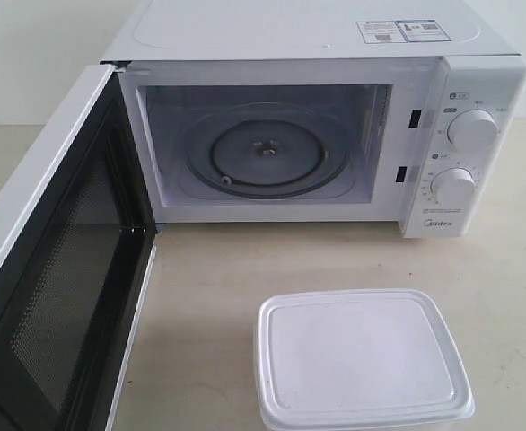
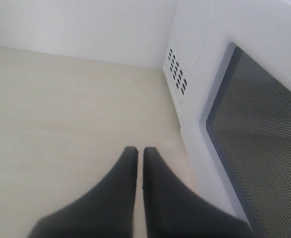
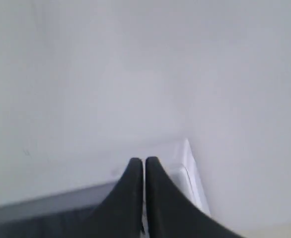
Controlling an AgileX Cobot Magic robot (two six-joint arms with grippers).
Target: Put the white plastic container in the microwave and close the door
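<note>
1. First, the door stands swung wide at the left with its mesh face toward the cavity. Leave it alone until the box is inside.
2. The left tool is clenched on nothing, over bare desk just beside the door's outer window. I judge it well placed to push the door to later; for now it should hold clear of the loading path.
3. The microwave cavity has nothing in it but the bare glass turntable. Aim for its centre so the door can close past the box.
4. The white plastic container sits lidded on the desk in front of the microwave, toward the right and well apart from the opening.
5. The right tool is clenched and empty raised toward the microwave's front and the wall behind. It should release wide, take the box across its sides under the rim, lift it level and slide it in.
</note>
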